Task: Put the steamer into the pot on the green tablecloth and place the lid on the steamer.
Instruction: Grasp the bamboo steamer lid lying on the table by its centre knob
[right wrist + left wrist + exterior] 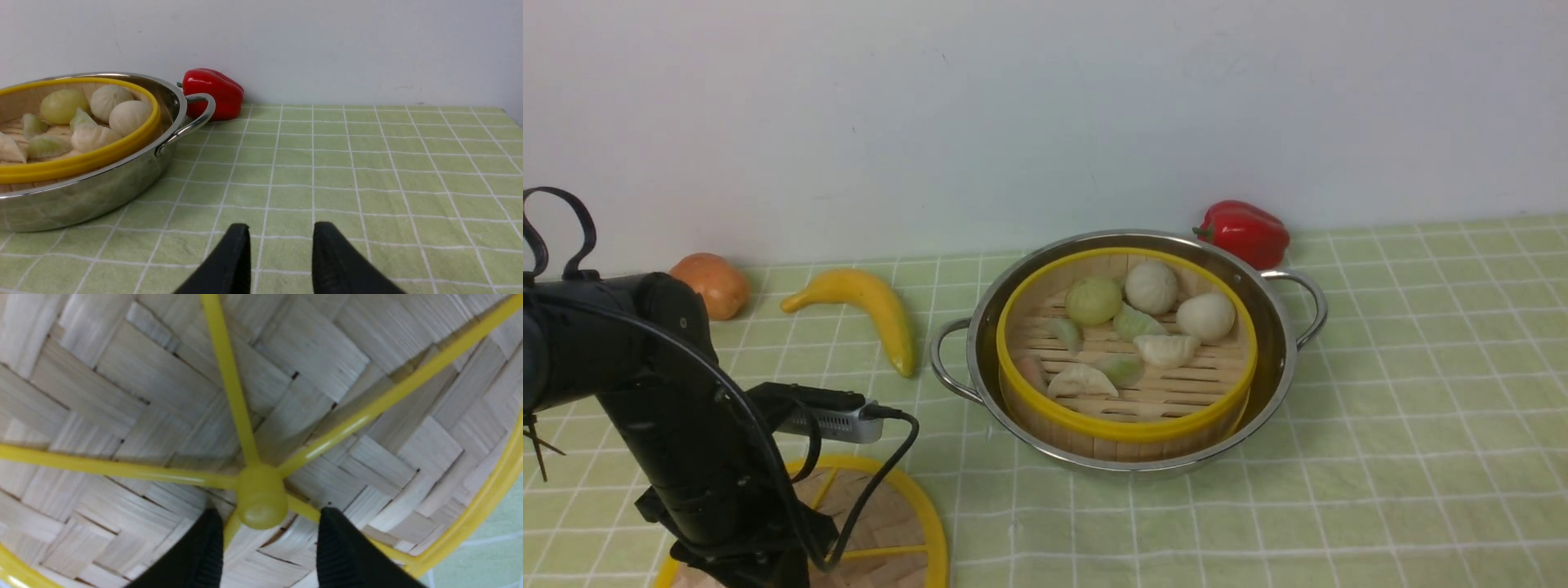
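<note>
The steamer (1127, 430), loaded with toy dumplings and buns, is sitting inside the pot (1272, 327), which is resting on the green tablecloth (1421, 408) covering the surface, so the first half of the job is looking done. The lid (886, 523) is lying flat on the cloth at the near left corner, well apart from the pot and partly running off the front view's lower edge. The left arm (662, 392) is bending down over it. In the left wrist view the left jaws are standing spread, one on each side of the yellow hub (261, 496) where the spokes are meeting, pinching nothing; this is probably the line-up for gripping the lid by that knob. The view is too close to say whether the tips are touching the weave. The right jaws are also standing apart and holding nothing, held nearly level well above bare cloth on the right of the pot, likely parked out of the way. Between lid and pot the cloth is showing no obstacle, giving open room for carrying the lid across. A banana (866, 306) and a round orange fruit (712, 284) are lying farther back on the left, and a red pepper (1245, 233) is sitting just behind the pot by the wall. The pot's near left handle (941, 359) is sticking out toward the lid's path.
</note>
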`<state>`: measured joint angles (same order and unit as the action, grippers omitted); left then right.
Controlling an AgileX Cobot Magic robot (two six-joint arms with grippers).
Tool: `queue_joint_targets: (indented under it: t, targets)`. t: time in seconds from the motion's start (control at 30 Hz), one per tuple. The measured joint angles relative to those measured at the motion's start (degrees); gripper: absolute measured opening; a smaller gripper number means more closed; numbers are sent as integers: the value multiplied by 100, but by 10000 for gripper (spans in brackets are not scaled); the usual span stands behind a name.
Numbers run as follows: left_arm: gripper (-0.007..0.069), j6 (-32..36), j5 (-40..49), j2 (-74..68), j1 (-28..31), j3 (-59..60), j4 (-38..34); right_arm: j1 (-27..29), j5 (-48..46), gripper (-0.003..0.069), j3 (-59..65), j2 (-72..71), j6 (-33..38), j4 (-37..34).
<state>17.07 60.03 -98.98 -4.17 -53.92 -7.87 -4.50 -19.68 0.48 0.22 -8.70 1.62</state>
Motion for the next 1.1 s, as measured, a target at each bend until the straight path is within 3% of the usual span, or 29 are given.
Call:
queue_joint_targets:
  t: [0.33, 0.7, 1.1]
  targets:
    - [207, -5, -170, -5, 0, -121, -17, 0, 0, 240, 0, 0, -5, 0]
    - [261, -5, 135, -39, 0, -692, -198, 0, 0, 240, 0, 0, -5, 0]
    - [261, -198, 310, -39, 0, -692, 22, 0, 0, 240, 0, 0, -5, 0]
